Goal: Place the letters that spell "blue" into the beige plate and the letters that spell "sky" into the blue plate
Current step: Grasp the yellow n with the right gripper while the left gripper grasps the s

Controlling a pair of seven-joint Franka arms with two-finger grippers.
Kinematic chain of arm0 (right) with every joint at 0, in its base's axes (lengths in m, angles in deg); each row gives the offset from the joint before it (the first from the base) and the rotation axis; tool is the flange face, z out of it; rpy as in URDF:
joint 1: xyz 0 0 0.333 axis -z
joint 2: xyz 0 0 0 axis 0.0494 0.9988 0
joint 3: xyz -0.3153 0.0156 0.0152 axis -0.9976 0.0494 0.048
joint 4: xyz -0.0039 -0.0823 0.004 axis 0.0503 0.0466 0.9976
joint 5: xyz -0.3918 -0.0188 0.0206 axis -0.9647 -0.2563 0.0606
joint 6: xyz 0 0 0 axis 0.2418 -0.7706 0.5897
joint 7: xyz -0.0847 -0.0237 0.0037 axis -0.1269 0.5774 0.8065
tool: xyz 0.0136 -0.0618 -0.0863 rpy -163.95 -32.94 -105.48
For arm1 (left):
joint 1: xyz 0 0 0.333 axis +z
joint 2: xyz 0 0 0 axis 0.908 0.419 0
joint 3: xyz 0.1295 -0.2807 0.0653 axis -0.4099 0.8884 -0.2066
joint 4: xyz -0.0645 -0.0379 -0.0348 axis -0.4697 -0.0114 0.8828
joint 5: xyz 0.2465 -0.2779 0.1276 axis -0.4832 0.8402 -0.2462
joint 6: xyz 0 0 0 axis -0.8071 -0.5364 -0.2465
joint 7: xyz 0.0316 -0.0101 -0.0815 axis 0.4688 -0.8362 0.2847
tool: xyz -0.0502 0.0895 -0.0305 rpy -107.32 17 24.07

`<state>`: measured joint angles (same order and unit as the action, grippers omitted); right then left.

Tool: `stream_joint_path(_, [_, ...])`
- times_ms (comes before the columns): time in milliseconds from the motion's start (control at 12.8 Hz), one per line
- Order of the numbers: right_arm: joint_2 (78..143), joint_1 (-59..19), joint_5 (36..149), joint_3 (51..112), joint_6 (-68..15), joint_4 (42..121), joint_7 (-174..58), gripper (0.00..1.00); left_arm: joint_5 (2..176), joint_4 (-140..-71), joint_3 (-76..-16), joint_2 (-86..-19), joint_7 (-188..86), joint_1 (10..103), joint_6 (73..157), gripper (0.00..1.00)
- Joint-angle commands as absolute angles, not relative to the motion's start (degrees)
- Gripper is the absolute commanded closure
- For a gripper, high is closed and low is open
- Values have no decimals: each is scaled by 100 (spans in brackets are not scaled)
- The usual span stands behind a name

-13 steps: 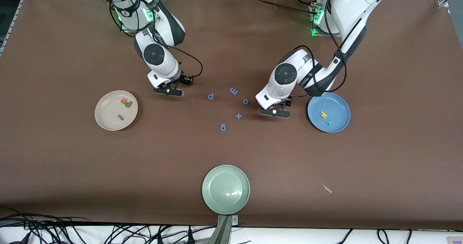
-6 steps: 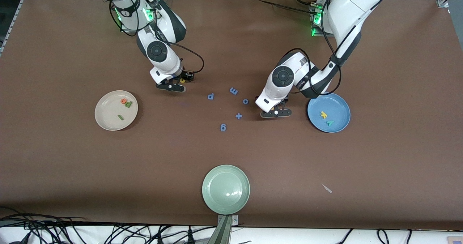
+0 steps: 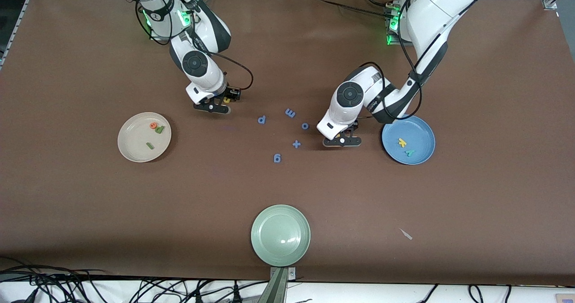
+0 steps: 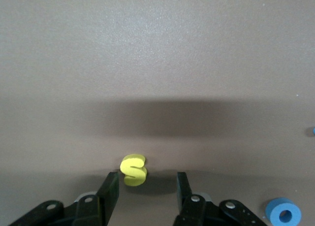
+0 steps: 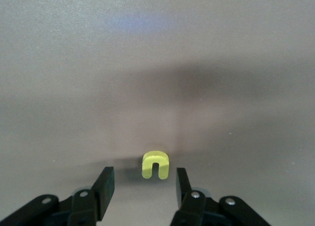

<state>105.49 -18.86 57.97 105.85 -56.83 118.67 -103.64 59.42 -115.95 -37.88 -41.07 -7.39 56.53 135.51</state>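
My left gripper is low over the table beside the blue plate. It is open, with the yellow s lying between its fingers, close to one of them. The blue plate holds the yellow k and the teal y. My right gripper is open and low over the table, with the yellow u just off its fingertips. The beige plate holds the orange e, the green b and the dark green l.
Small blue letters lie between the two grippers: p, m, o, a plus and a 9. A pale green plate sits near the front edge. A small scrap lies toward the left arm's end.
The left gripper's jaws have narrowed around the s. The right gripper has shifted a little toward its base and settled over the u.
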Motion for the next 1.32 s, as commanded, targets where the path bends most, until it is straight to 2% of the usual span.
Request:
stream_joint_path(0, [10395, -1857, 5747, 10644, -5785, 12037, -10415, 48, 5750, -11556, -3835, -4037, -690, 5653, 13659, 56])
stream_joint_path(156, [10404, -1857, 5747, 10635, -5794, 12037, -10389, 53, 5505, -11573, -3870, -4037, -646, 5670, 13659, 91])
stream_joint_path(234, [10413, -1857, 5739, 10635, -5820, 12037, -10389, 53, 5504, -11573, -3870, -4046, -655, 5671, 13641, 100])
stream_joint_path(468, [10439, -1848, 5704, 10626, -5873, 12037, -10371, 53, 5504, -11565, -3844, -4195, -646, 5671, 13388, 100])
stream_joint_path(779, [10448, -1848, 5686, 10608, -5916, 12037, -10362, 54, 5547, -11538, -3817, -4923, -1215, 5758, 12352, 100])
stream_joint_path(1013, [10474, -1848, 5651, 10556, -5925, 12037, -10310, 54, 5748, -11564, -3765, -5363, -2147, 6232, 11754, 100])
stream_joint_path(1247, [10553, -1848, 5651, 10556, -6100, 12072, -10301, 57, 5794, -11661, -3756, -5513, -3147, 6829, 11699, 100])
